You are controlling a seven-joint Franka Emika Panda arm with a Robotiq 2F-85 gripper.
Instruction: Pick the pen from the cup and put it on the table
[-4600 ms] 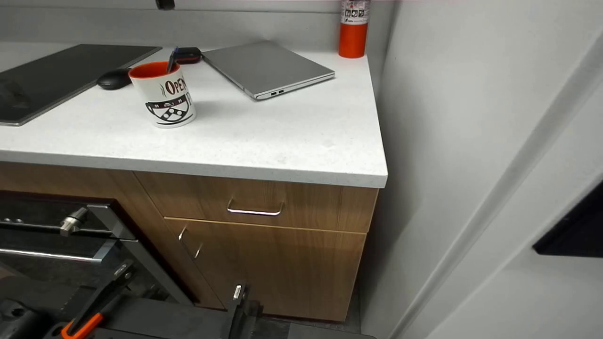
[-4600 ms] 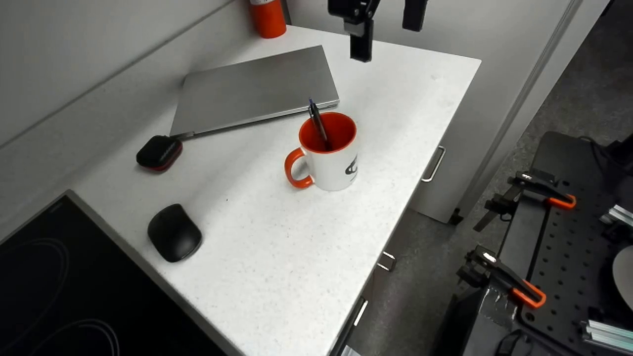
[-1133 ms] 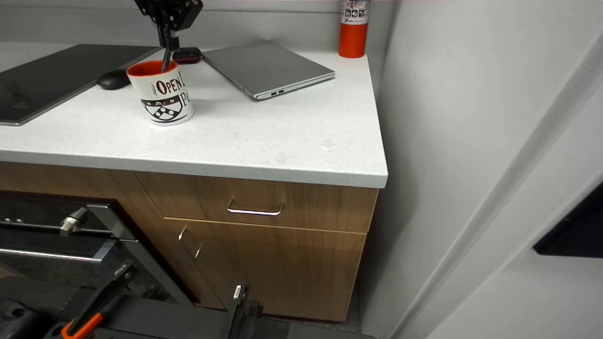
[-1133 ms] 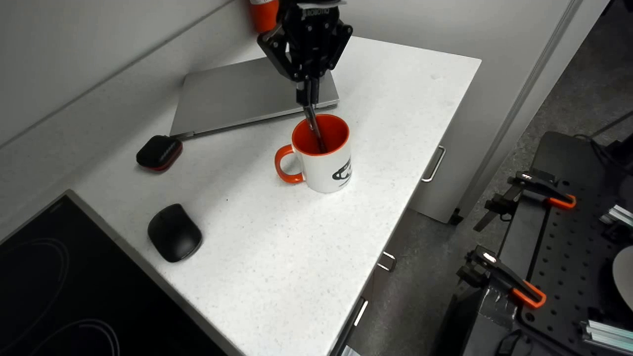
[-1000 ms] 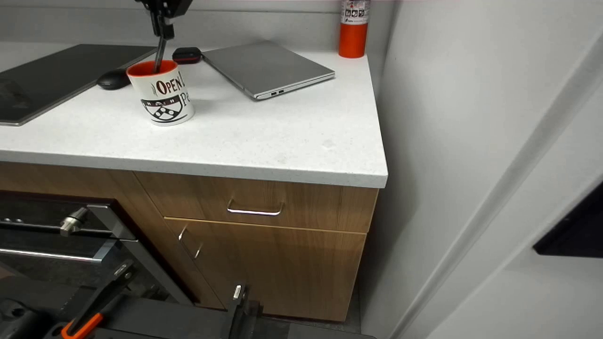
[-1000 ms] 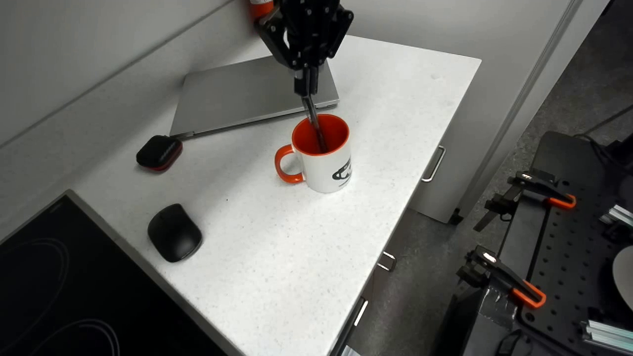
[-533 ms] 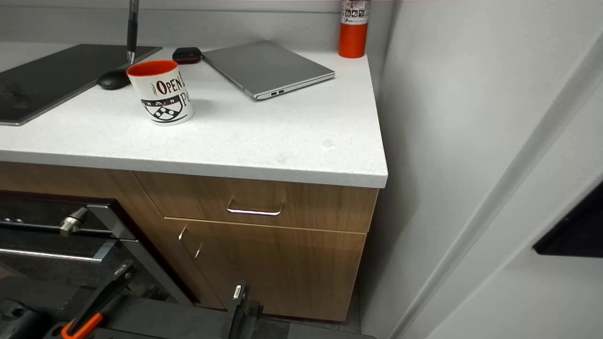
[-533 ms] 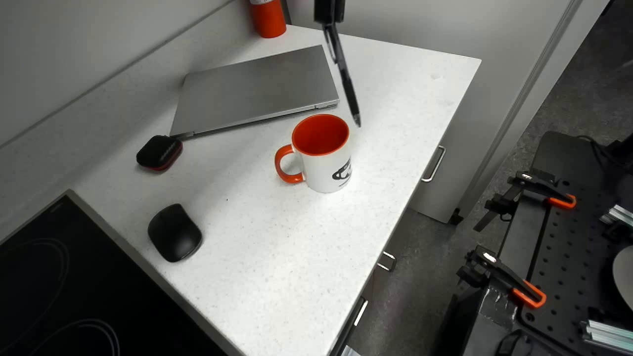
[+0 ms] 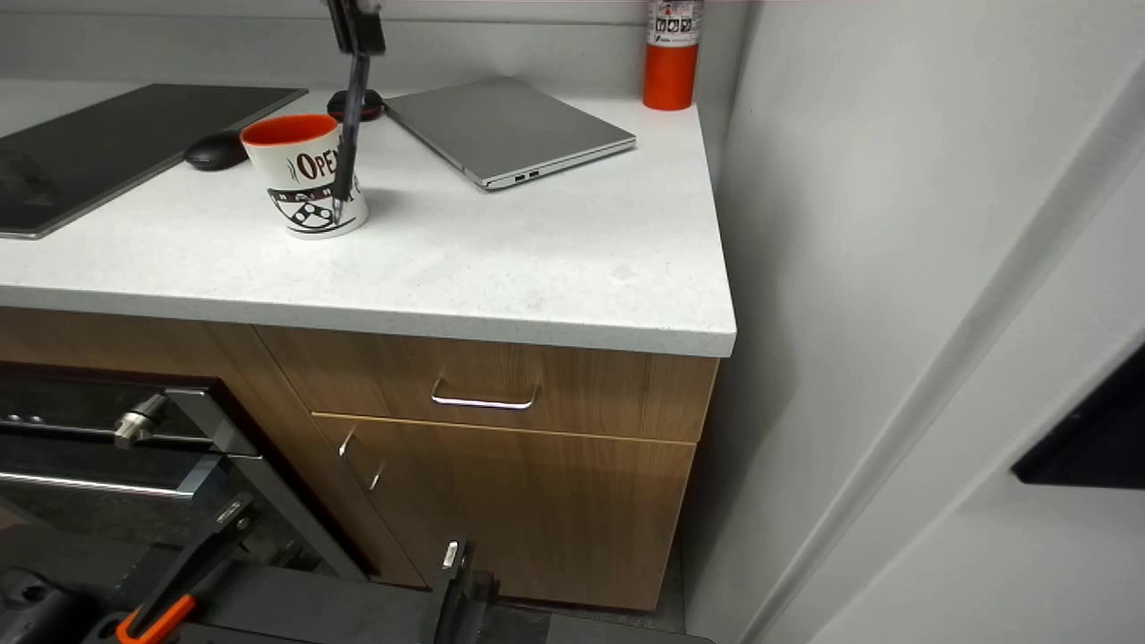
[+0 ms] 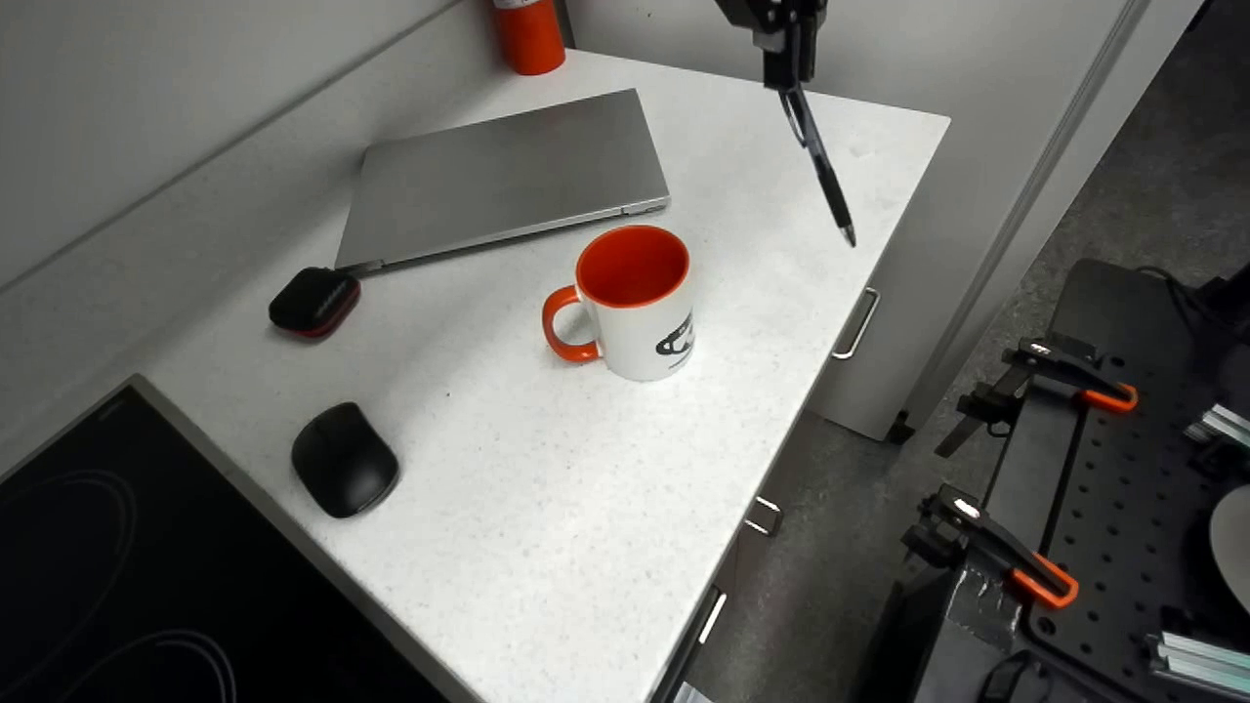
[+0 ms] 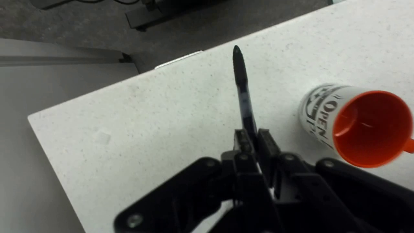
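Here's the gripper (image 11: 255, 142), both fingers pressed together on the pen (image 11: 244, 94) near its clip end, the point hanging down at a slant! The pen is in the air over the white table (image 10: 547, 508), by the look of it, and apart from the cup (image 10: 635, 337), which stands upright with its red inside showing and no pen in it. So the pick looks won, and the laying-down is what's left. The play now, I'd say: sink slowly, let the point meet the table, then tilt the gripper so the barrel leans nearly flat before those fingers part. Let go too high and it could bounce or roll, and the front edge looks near the tip in the wrist view, so drifting inward would be wise. Underneath, the surface is smooth, pale and finely speckled. Further out: a grey laptop (image 10: 508, 181), a small black-and-red case (image 10: 314, 301), a black mouse (image 10: 344, 459), the dark cooktop (image 10: 107, 586). A red-and-white canister (image 9: 669, 76) stands by the wall (image 9: 501, 45); below, wooden drawers (image 9: 608, 385) with metal handles (image 9: 483, 404); and across the grey floor (image 10: 840, 478), a black perforated bench (image 10: 1104, 488) with orange-handled clamps (image 10: 996, 542)
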